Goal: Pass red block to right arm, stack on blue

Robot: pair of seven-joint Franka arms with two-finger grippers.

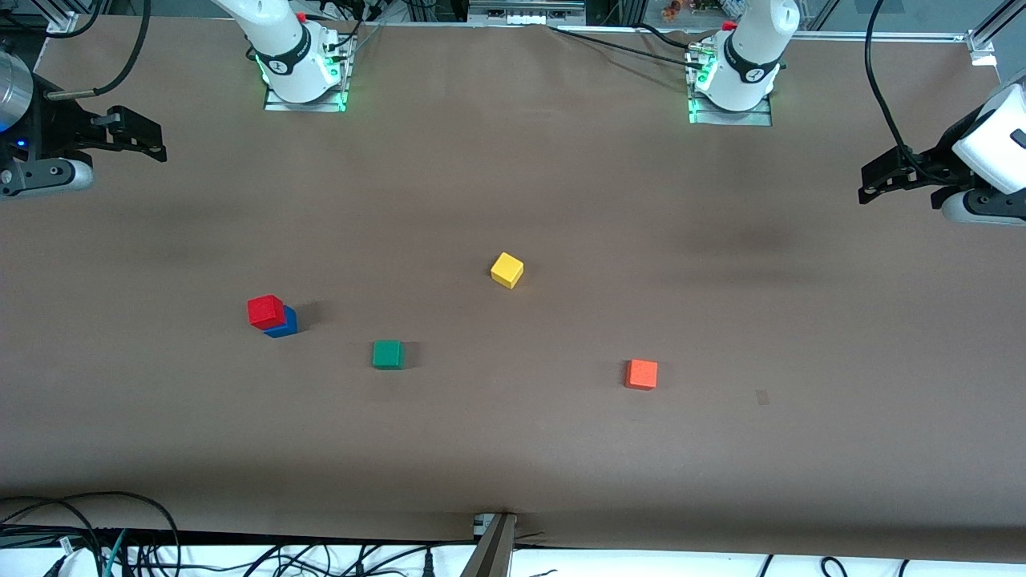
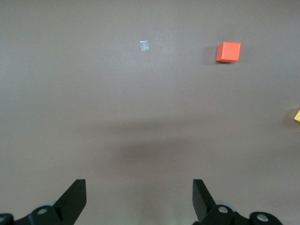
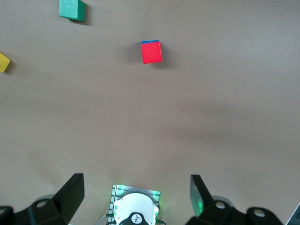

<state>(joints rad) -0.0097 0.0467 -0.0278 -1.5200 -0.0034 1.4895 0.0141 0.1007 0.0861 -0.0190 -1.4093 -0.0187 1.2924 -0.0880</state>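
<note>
Nearest the camera the small orange cube (image 1: 641,374) and green cube (image 1: 388,354), then small bright red block (image 1: 266,312) stacked on plain blue cube (image 1: 282,323) toward the right arm's end of the brown desk (image 1: 513,449), well apart from both spread, empty tools, right tool (image 3: 136,187) and left tool (image 2: 139,194), over the desk's ends.
</note>
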